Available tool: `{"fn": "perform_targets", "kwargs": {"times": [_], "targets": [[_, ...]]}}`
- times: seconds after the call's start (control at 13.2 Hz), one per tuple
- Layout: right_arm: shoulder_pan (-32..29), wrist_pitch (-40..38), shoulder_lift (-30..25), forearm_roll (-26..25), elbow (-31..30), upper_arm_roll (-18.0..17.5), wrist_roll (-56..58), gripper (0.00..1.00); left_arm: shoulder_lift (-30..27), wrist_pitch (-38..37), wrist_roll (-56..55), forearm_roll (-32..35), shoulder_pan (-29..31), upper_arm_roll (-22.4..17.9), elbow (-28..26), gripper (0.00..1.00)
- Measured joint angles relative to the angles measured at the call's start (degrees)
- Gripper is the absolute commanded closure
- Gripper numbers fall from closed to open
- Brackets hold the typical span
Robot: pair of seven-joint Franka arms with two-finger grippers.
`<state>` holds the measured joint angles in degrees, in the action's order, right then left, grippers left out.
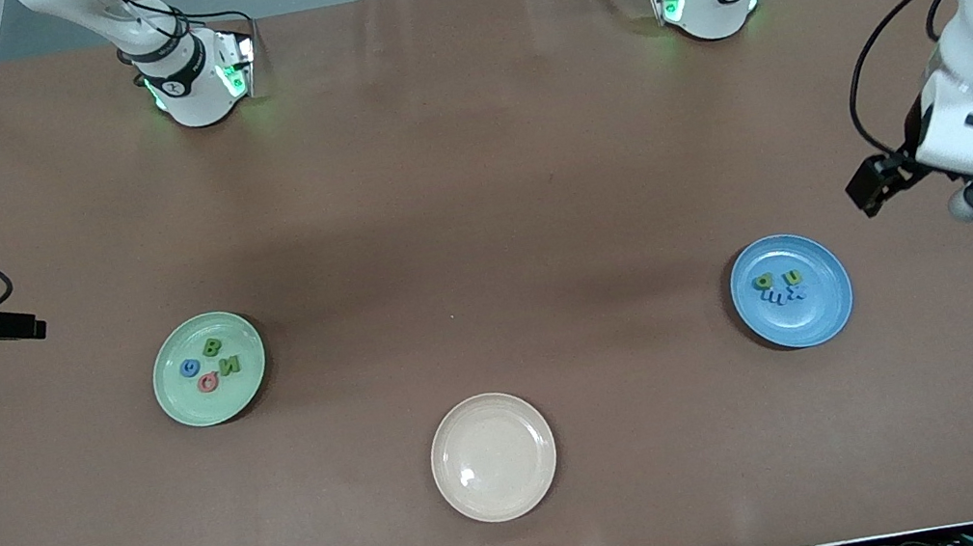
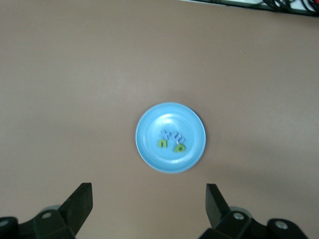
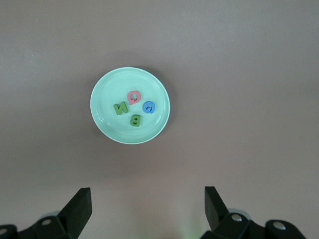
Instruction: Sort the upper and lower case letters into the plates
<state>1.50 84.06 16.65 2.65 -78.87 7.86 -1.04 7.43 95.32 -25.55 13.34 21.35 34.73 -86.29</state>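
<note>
Front view shows letters (image 1: 210,366) in green plate (image 1: 175,400) and blue plate (image 1: 820,313); left gripper (image 2: 148,204) and right gripper (image 3: 148,204) hang open at table ends

open table (image 1: 478,216) between three plates, tools raised

Glossy, perhaps ceramic plates (image 1: 215,409) on a matt, faintly creased brown cloth (image 1: 470,168).
</note>
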Motion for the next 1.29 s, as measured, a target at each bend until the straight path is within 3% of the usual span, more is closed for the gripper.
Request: {"fn": "perform_targets", "kwargs": {"times": [0.23, 0.45, 0.61, 0.83, 1.06, 1.29], "targets": [[0.02, -1.38, -1.51, 0.0, 0.91, -0.05, 0.02, 0.0, -5.97, -6.27, 5.81, -10.43, -10.27, -16.92, 0.0, 0.0], [0.02, -3.18, -5.86, 0.0, -0.87, -0.1, 0.04, 0.0, -10.23, -10.5, 12.02, -13.31, -15.42, -26.34, -1.55, 0.0], [0.0, -3.28, -9.74, 0.0, -3.99, -0.11, 0.04, 0.0, -12.97, -10.84, 15.99, -13.59, -15.95, -28.39, -5.03, 0.0], [-0.67, -2.2, -15.82, -0.02, -10.08, -1.0, 0.04, 0.0, -16.29, -10.81, 16.89, -13.67, -16.29, -28.38, -9.17, 0.0], [-1.73, -0.31, -21.14, -0.06, -15.89, -2.9, 0.03, 0.0, -17.05, -10.49, 16.93, -13.67, -16.74, -28.24, -9.88, 0.0], [-1.86, -0.27, -23.79, -0.06, -17.17, -3.08, 0.04, 0.0, -16.84, -9.41, 16.94, -13.67, -16.73, -27.37, -9.85, 0.0]]}}
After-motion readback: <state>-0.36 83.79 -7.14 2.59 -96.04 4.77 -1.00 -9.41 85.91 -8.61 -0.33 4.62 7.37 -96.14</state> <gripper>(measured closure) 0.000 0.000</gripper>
